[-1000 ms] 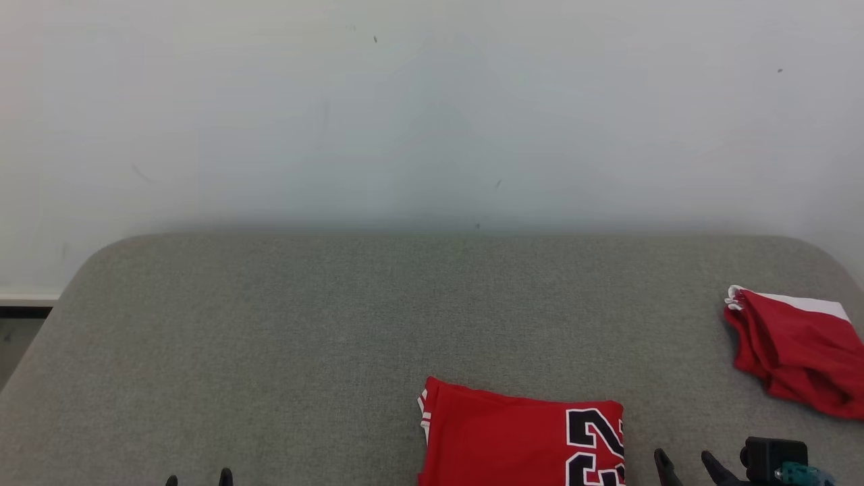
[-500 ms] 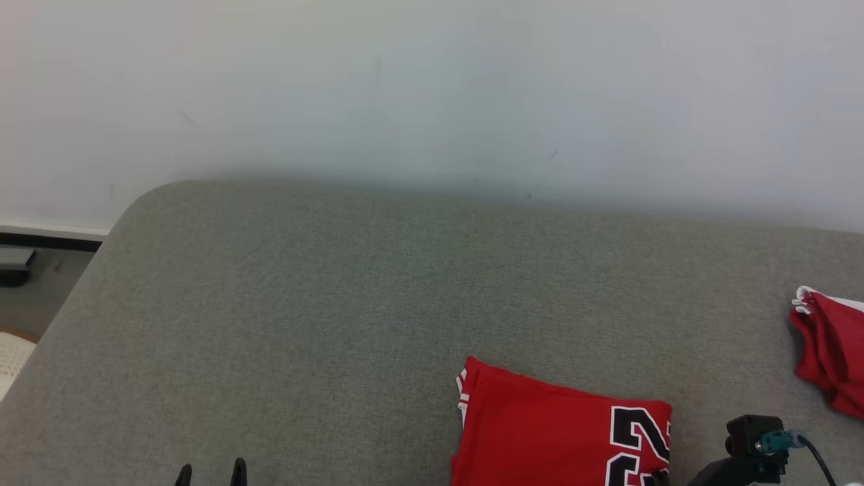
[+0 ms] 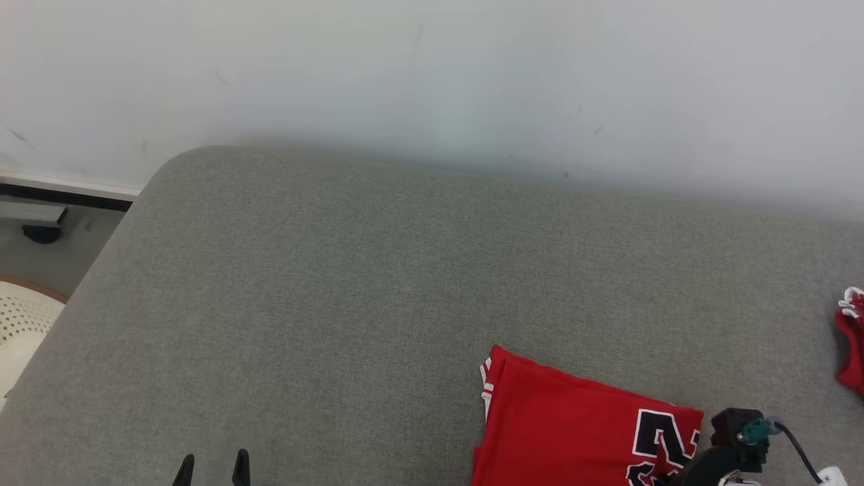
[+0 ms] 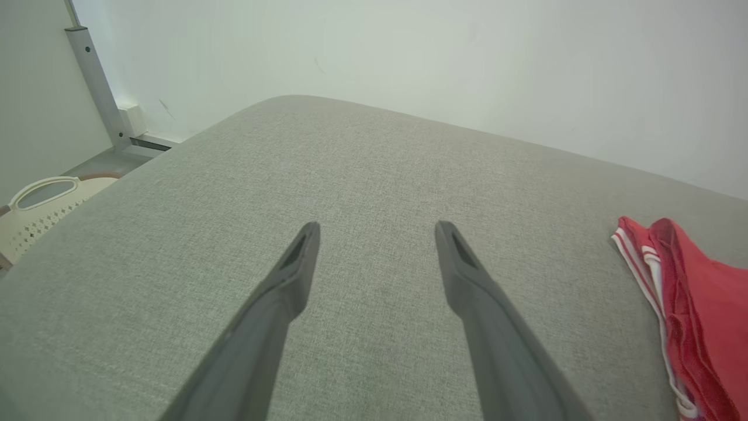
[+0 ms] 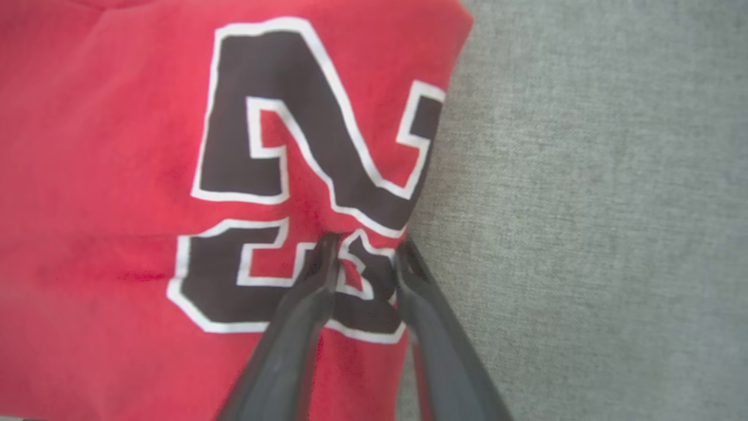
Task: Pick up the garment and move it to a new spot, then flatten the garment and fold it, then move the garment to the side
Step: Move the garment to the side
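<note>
**Right claw set on the numbered end of the folded garment**

The folded red garment (image 3: pixel 574 425) was seen at the lower right of the head view. It lay on the grey fabric-covered counter (image 3: pixel 378 283), with its long axis running across the frame and dipping slightly toward the right. The right claw (image 5: pixel 365 251) was planted on the garment's right-hand end, over the black number and just inside the folded edge. In the right wrist view its fingers stood close together with a small ridge of cloth between the tips, which was read as a pinch on the garment. The left claw (image 4: pixel 377 231) was held spread and empty over bare counter at the lower left of the head view, well apart from the garment's striped left edge. The right arm was therefore judged the nearer one, and the folding was taken as done. A second red garment (image 3: pixel 852 344) occupied the right margin. A sideways pull would be expected to trail the bundle lengthwise behind the claw.
</note>
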Robot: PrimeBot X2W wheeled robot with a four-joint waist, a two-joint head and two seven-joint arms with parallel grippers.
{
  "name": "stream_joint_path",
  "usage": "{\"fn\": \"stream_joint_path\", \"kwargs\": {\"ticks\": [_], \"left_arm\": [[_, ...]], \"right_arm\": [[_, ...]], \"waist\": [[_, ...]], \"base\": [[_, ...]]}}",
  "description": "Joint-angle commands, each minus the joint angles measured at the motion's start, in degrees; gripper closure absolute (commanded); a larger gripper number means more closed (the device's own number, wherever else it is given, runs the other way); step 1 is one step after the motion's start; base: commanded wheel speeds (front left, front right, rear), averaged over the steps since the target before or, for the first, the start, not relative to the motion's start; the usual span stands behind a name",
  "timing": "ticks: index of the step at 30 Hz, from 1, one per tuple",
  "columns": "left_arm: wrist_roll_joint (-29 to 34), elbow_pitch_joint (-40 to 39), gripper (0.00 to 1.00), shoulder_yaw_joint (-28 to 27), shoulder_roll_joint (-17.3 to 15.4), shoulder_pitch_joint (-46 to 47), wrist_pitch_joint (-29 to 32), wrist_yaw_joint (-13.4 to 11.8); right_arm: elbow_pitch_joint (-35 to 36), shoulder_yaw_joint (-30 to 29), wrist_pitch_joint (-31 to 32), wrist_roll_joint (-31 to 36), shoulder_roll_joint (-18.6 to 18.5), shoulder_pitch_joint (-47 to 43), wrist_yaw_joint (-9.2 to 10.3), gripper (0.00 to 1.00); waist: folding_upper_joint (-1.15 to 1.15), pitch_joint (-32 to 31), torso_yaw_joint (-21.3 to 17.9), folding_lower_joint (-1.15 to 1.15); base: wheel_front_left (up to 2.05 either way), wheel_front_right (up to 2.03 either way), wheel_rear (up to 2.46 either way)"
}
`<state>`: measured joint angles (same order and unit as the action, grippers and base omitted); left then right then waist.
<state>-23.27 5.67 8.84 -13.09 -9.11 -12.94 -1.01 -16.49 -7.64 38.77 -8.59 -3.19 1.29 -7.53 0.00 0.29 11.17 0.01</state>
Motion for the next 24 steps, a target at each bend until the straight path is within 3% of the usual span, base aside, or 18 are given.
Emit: {"fn": "stream_joint_path", "kwargs": {"ticks": [1, 9, 17, 24], "left_arm": [[0.0, -0.2, 0.0, 0.0, -0.1, 0.8, -0.2, 0.0], [-0.3, -1.6, 0.0, -0.4, 0.4, 3.0, -1.1, 0.3], [1.0, -2.8, 0.0, 0.6, 1.2, 6.4, -1.8, 0.9], [1.9, -2.8, 0.0, 1.1, 1.4, 10.3, -2.1, 2.0]], "right_arm": [[-0.8, 0.6, -0.4, 0.3, 0.5, 0.7, 0.12, 1.0], [1.7, 5.0, 1.3, 4.9, 0.2, 11.5, 0.12, 1.0], [3.5, 7.3, 7.2, 5.9, -6.6, 24.4, 0.13, 1.0], [6.8, 4.1, 12.1, 4.8, -13.1, 31.9, 0.12, 1.0]], "waist": [[0.0, -0.2, -0.9, -0.01], [0.0, 2.4, -7.3, -0.01], [0.0, 7.9, -13.9, -0.01], [0.0, 13.0, -19.4, -0.01]], "base": [[0.0, 0.0, 0.0], [0.0, 0.0, 0.0], [0.0, 0.0, 0.0], [0.0, 0.0, 0.0]]}}
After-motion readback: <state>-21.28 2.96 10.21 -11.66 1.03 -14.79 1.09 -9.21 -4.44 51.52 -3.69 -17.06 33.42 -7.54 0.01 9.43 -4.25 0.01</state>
